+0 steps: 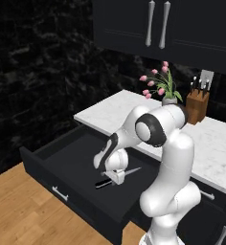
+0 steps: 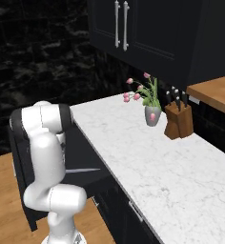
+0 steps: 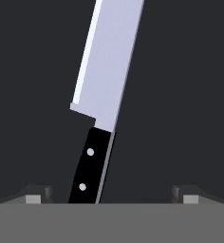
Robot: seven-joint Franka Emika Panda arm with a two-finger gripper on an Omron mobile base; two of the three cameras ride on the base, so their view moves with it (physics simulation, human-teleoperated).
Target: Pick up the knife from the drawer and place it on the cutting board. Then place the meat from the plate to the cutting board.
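Knife (image 3: 106,85) flat on drawer (image 1: 76,158) floor, handle between spread gripper (image 3: 111,193) tips, seemingly nearer one; centre over black handle, descend, then pinch across it

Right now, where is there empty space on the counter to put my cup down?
The marble counter is bare in front of the flower vase and knife block, down to its near edge. The back by the wall is crowded with those two. In the drawer, the tool sits over the knife.
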